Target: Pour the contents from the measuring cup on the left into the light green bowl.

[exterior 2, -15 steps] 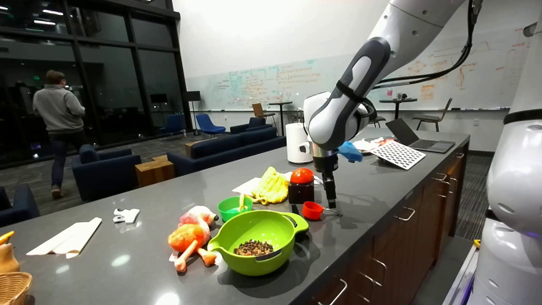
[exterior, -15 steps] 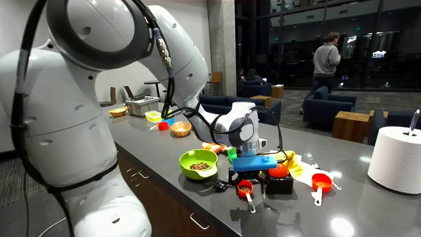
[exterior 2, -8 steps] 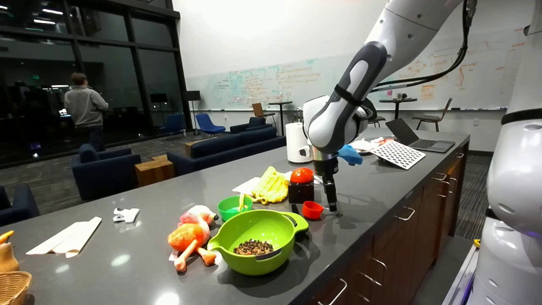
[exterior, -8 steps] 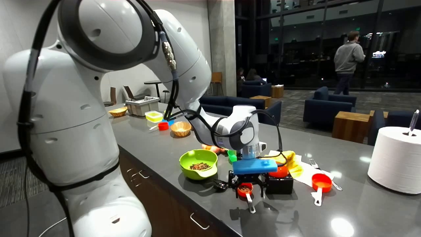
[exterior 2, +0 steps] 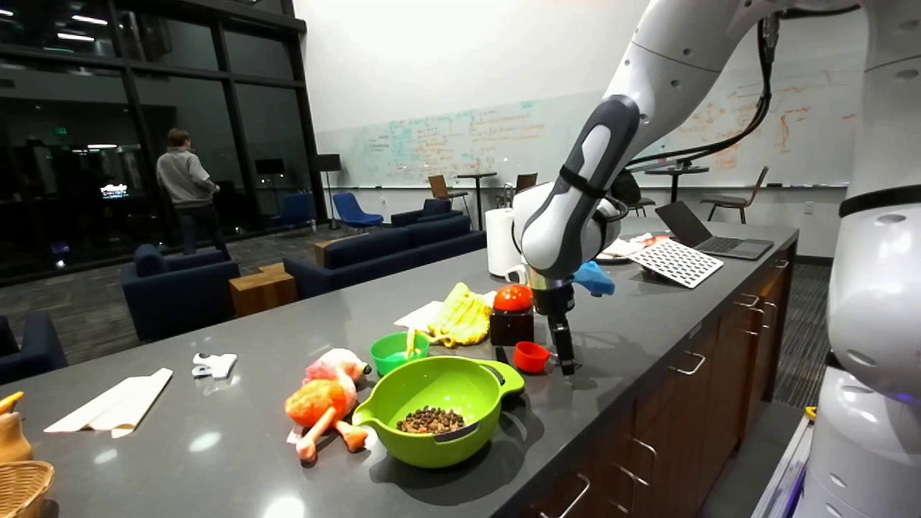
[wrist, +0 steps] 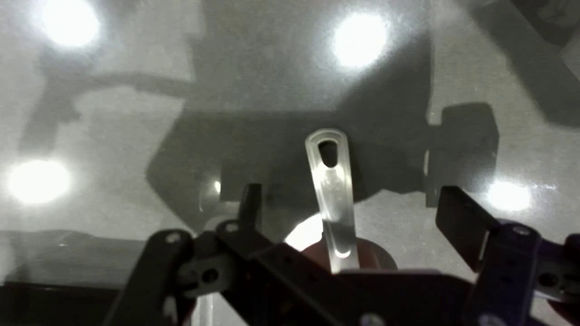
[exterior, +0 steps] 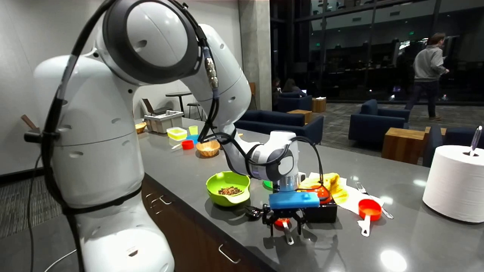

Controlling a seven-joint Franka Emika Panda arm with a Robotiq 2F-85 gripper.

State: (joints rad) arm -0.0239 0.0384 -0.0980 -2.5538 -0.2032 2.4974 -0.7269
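A: Where is the cup (exterior 2: 531, 357) placed?

B: It is stood upright on the counter (exterior 2: 252, 403), just beside the red-topped block (exterior 2: 511, 327) and near the bowl (exterior 2: 432, 452), in which brown bits (exterior 2: 432, 421) are held.

A: How are edges and room laid out?

B: A strip of counter is left between the cup and the drawer-side edge (exterior 2: 637, 387). In an exterior view, bare counter is seen past the tip of the handle (exterior: 288, 235), while a second cup (exterior: 369, 210) is set well apart. The tightest side is taken up by the block.

A: Which way is the cup pointed?

B: Its long axis is given by the straight handle, which is aimed away from the bowl. In the wrist view it is seen to run nearly top to bottom, its slotted tip uppermost and leaned a little leftward; most of the cup's body is hidden by the gripper (wrist: 350, 192).

A: And how is the gripper set?

B: It is spread wide, with the handle framed between its fingers (wrist: 250, 204) (a gap is left on both sides).
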